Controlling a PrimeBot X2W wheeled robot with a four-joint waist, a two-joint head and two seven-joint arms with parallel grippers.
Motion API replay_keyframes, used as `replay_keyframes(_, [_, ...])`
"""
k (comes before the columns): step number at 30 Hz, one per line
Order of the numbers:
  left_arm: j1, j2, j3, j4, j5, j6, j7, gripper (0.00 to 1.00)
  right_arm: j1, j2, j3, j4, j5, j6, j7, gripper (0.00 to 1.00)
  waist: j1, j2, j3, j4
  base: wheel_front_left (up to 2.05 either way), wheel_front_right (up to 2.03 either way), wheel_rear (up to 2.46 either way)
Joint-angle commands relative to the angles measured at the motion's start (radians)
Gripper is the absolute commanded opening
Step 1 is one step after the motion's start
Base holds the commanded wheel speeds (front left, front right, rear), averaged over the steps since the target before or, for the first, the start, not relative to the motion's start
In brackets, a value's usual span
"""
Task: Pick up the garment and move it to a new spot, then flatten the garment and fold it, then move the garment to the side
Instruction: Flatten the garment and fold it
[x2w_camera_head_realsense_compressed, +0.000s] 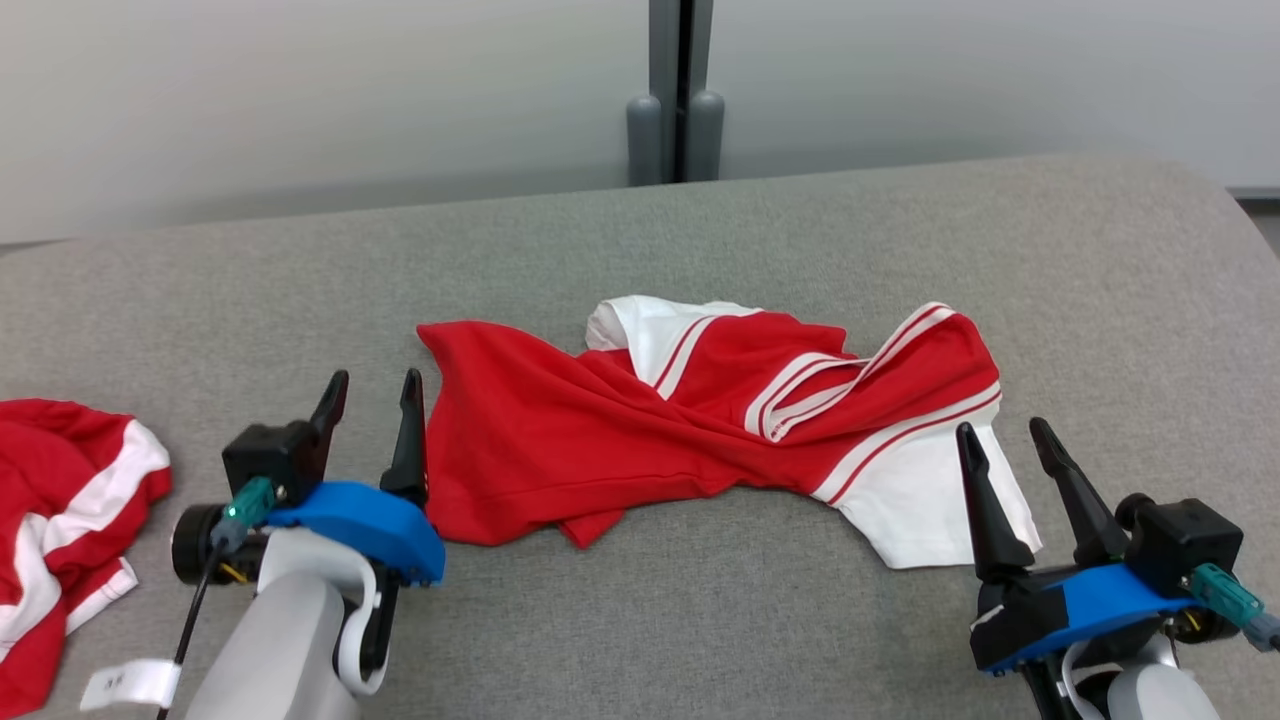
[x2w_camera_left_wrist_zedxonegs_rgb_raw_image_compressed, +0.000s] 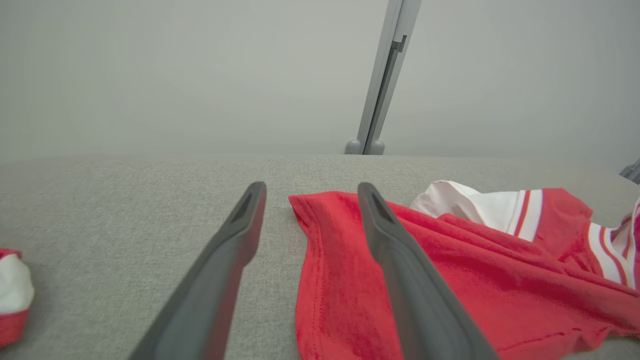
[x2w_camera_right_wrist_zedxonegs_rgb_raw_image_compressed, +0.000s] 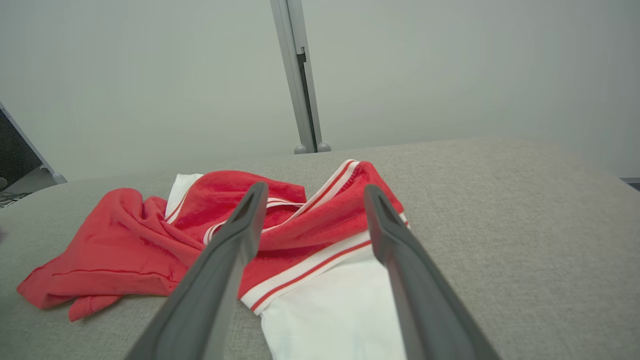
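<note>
Grey fabric-covered desk (x2w_camera_head_realsense_compressed: 700, 230) sitting before a pale grey wall (x2w_camera_head_realsense_compressed: 300, 90) with a grey post (x2w_camera_head_realsense_compressed: 680, 100). Crumpled red-and-white striped garment (x2w_camera_head_realsense_compressed: 620, 440) lying mid-desk between the claws. Left claw (x2w_camera_head_realsense_compressed: 376, 377) and right claw (x2w_camera_head_realsense_compressed: 1002, 428) both standing spread, gripping nothing. Head view catching another red-and-white cloth (x2w_camera_head_realsense_compressed: 60, 500) far left; right wrist view showing the garment's white panel between the fingers (x2w_camera_right_wrist_zedxonegs_rgb_raw_image_compressed: 220, 270).

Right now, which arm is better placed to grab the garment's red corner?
Left, probably. The left jaws stand open with the red hem of the garment showing between them; the right jaws hang open over its white end, at the right side.
</note>
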Motion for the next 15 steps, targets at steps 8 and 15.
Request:
replay_keyframes(8, [0.156, 0.020, 0.044, -0.167, 0.037, -0.009, -0.035, 1.00, 0.050, -0.001, -0.059, 0.016, 0.002, 0.000, 0.034, 1.00, 0.0000, 0.0000, -0.061, 0.034, 0.00, 0.00, 0.00])
replay_keyframes(15, [0.296, 0.019, 0.108, -0.323, 0.093, -0.002, -0.035, 1.00, 0.068, -0.001, -0.097, 0.036, -0.011, 0.000, 0.049, 1.00, 0.0000, 0.0000, -0.092, 0.051, 0.00, 0.00, 0.00])
